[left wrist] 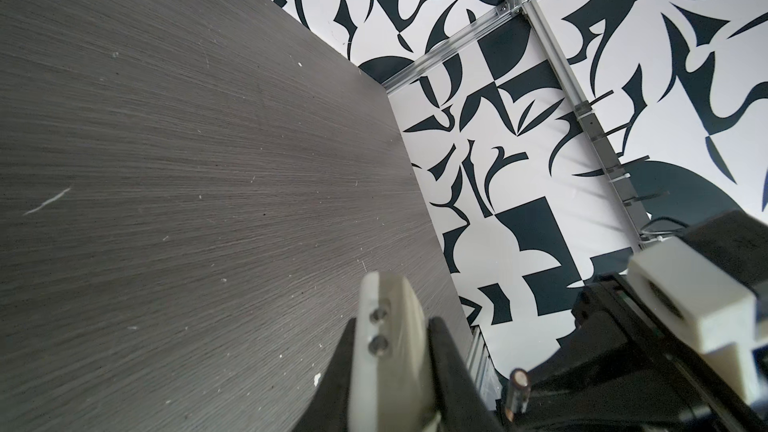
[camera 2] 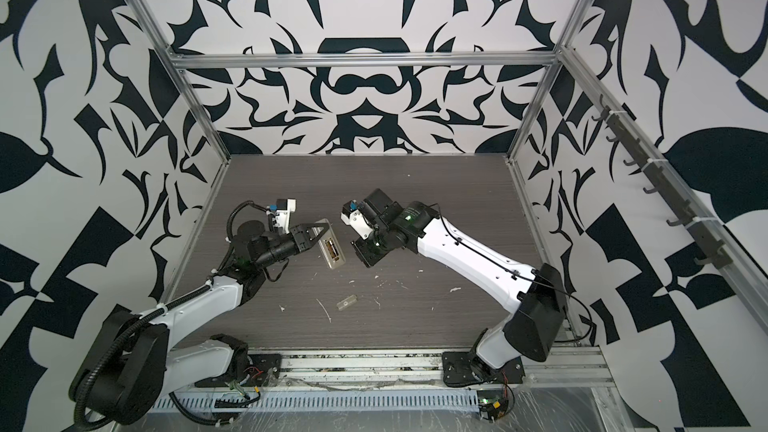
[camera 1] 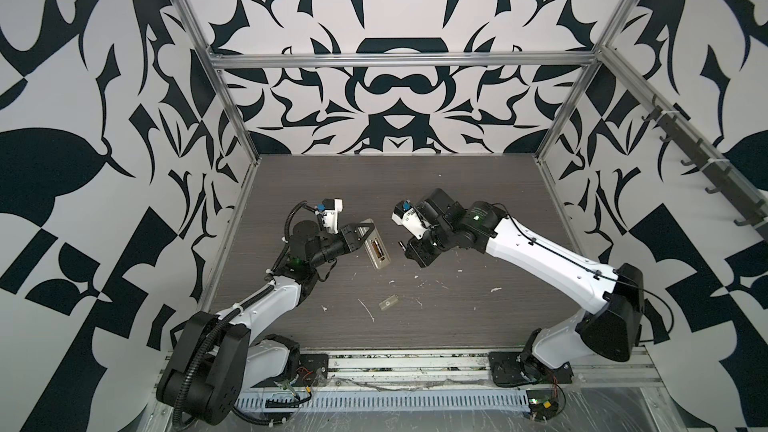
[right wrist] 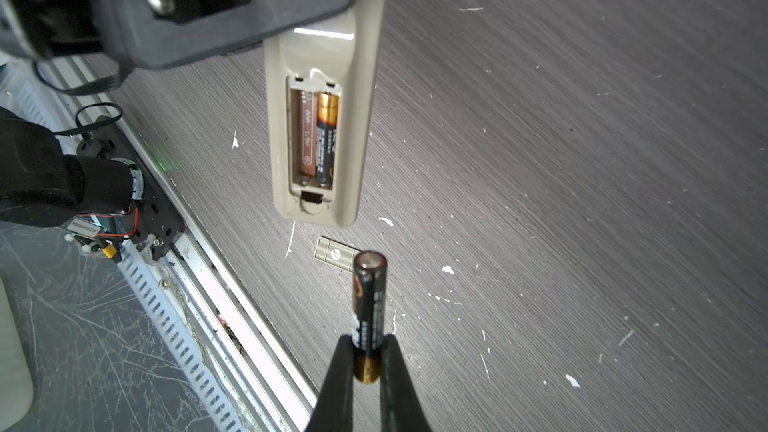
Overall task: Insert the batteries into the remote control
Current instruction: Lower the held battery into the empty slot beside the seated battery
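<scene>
My left gripper (camera 1: pixel 366 229) (left wrist: pixel 392 322) is shut on the remote control (camera 1: pixel 377 252) (camera 2: pixel 332 253) (left wrist: pixel 390 326) near one end and holds it above the table. In the right wrist view the remote control (right wrist: pixel 316 51) shows its plain back, with the battery recess uncovered. One battery (right wrist: pixel 326 139) lies in the recess; the slot beside it is bare. My right gripper (camera 1: pixel 402 245) (right wrist: pixel 368 342) is shut on the other battery (right wrist: pixel 368 301) (left wrist: pixel 518 388) at its brownish end, a short way from the remote's free end.
A small translucent cover piece (camera 1: pixel 388 303) (camera 2: pixel 347 303) (right wrist: pixel 332 252) lies on the grey table (camera 1: pixel 457 201) nearer the front. White flecks (camera 1: pixel 494 289) are scattered around it. An aluminium rail (camera 1: pixel 415 361) runs along the front edge, and patterned walls close in the other sides.
</scene>
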Tool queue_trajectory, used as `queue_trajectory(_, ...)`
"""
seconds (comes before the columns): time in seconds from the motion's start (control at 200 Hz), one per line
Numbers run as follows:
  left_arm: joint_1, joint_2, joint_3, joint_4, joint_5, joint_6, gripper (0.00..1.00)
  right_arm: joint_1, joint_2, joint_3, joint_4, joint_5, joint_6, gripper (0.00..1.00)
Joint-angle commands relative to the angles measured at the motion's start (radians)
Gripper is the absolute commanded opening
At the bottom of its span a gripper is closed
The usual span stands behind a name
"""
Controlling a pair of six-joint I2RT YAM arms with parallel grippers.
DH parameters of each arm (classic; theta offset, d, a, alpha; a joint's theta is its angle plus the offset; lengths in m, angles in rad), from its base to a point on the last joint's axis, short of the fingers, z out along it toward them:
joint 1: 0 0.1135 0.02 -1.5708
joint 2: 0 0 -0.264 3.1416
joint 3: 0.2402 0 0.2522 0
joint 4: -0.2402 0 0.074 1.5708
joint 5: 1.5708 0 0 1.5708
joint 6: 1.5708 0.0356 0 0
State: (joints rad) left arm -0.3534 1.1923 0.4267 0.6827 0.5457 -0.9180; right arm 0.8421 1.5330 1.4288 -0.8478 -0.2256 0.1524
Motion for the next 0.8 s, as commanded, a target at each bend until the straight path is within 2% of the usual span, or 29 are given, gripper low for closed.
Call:
queue_trajectory(0.0,0.004,-0.024,-0.013,0.051,-0.002,-0.028,0.0,0.006,0.005,0.073,-0.008,-0.032,-0.008,0.02)
queue_trajectory(0.355,-0.011,-0.041,-0.077,0.128,-0.047,-0.076,0.0,0.011,0.081,0.148,-0.038,-0.097,-0.001,0.01)
queue_trajectory(0.795,-0.024,-0.023,-0.116,0.234,-0.081,-0.113,0.0,0.044,0.157,0.222,-0.095,-0.095,0.002,0.01)
